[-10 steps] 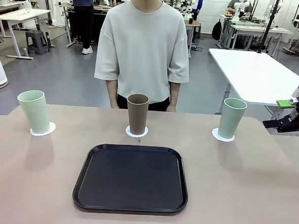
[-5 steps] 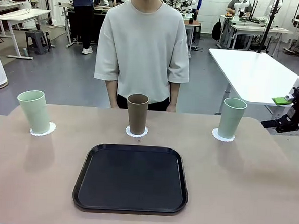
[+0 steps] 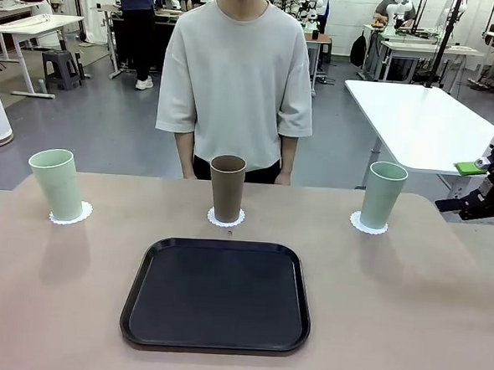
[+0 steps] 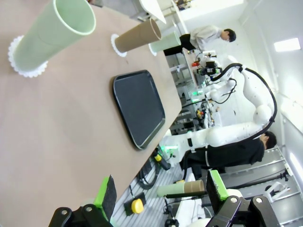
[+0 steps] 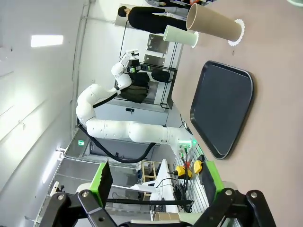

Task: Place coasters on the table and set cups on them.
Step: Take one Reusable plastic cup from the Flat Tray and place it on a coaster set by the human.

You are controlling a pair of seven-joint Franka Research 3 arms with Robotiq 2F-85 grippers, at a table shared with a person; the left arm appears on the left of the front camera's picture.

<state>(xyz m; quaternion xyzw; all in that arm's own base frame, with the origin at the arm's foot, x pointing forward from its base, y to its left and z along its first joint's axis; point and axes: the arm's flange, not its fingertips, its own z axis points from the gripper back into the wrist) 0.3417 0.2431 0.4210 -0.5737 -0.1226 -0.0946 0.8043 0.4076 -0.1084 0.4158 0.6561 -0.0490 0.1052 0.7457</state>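
- Beige-pink table point(image 3: 440, 314) carries three cups in a row along its far edge, each upright on a white lacy coaster.
- L mint cup point(image 3: 57, 183) sits on coaster point(image 3: 71, 214), towards the coaster's left side; more doily shows to its right.
- Brown cup point(image 3: 227, 188) in the middle, on coaster point(image 3: 226, 218), directly in front of the person point(image 3: 237, 75) standing at the far side w/ arms down.
- R mint cup point(image 3: 384, 195) on coaster point(image 3: 368, 225), near the far right corner.
- Black tray point(image 3: 217, 295) lies nearer the robot, just in front of the brown cup, apart from all coasters.
- Right gripper point(image 3: 480, 184) hangs at the picture's right edge, off the table top, well apart from the R mint cup; holds nothing.
- Right wrist view: right gripper's green-padded fingers point(image 5: 102, 180) stand wide apart, nothing between them; tray, brown cup and a mint cup visible beyond.
- Left wrist view: left gripper point(image 4: 161, 191) jaws also wide apart, empty; a mint cup close by, then the brown cup, the other mint cup and the tray further off.
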